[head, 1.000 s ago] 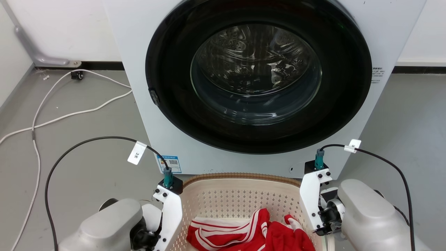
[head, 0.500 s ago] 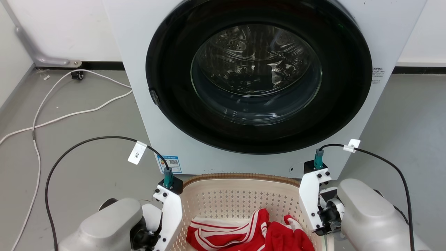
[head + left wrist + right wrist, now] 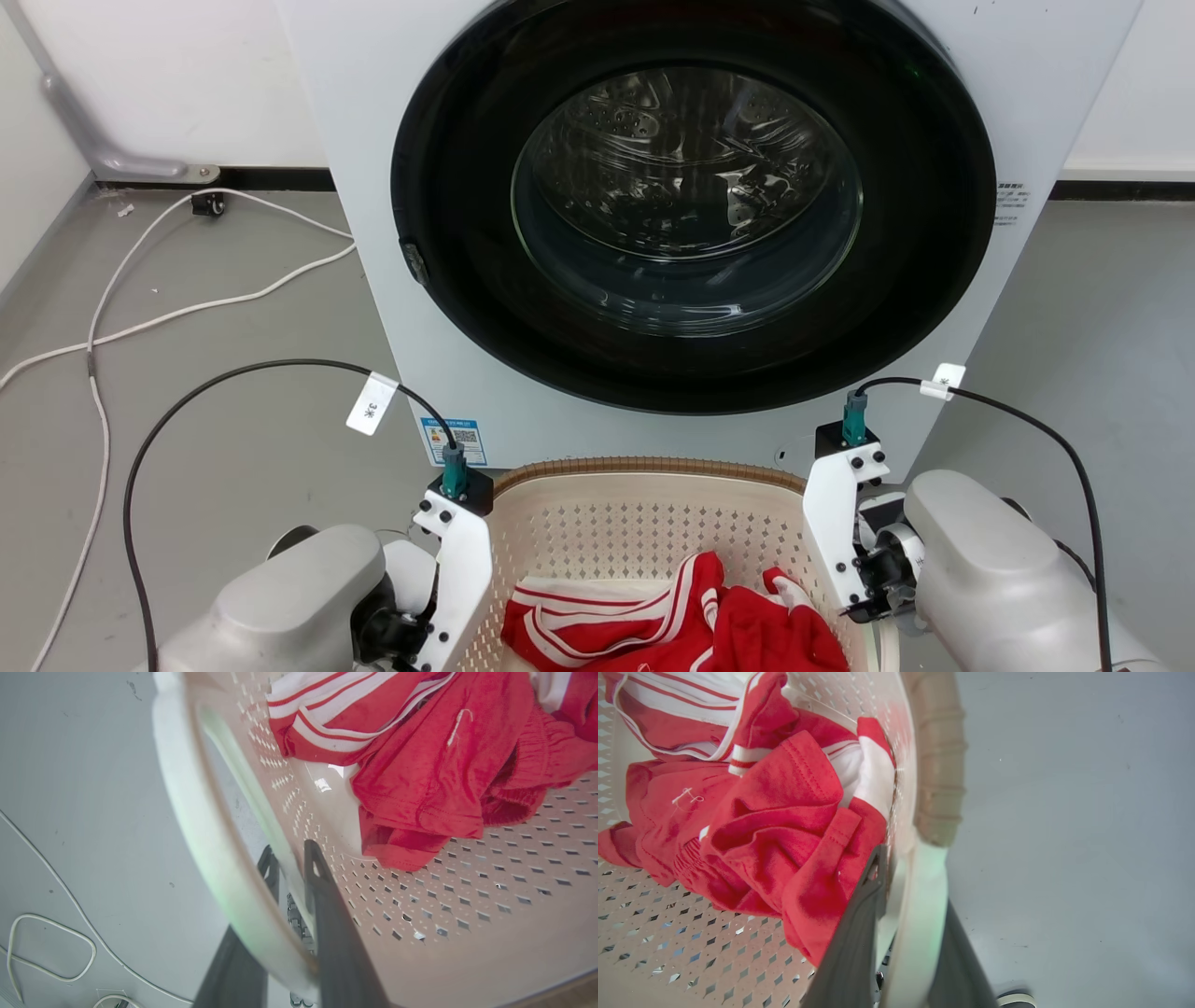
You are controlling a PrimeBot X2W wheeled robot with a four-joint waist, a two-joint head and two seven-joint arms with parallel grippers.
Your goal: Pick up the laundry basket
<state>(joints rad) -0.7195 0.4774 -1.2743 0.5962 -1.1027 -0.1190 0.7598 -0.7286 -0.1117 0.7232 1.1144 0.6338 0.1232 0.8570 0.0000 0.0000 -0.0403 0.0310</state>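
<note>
Cream plastic laundry basket [image 3: 644, 523], holding red clothes [image 3: 672, 625], sits at bottom centre of the head view below the washer [image 3: 691, 215]. The left end effector [image 3: 289, 851] and right end effector [image 3: 908, 882] each clamp its side wall.

Head view: laundry basket [image 3: 644, 523] near half cut by bottom edge, red clothes [image 3: 672, 625] too. On left gripper [image 3: 289, 851], outer finger [image 3: 270, 865] mostly behind basket's blurred white handle [image 3: 196, 812]. On right gripper [image 3: 901, 868], outer fingertip hidden behind basket's other handle [image 3: 920, 905]. Behind basket, sticker [image 3: 453, 441]: print unreadable. Outside basket, cropped dark blur [image 3: 1013, 998], possibly a shoe.
</note>
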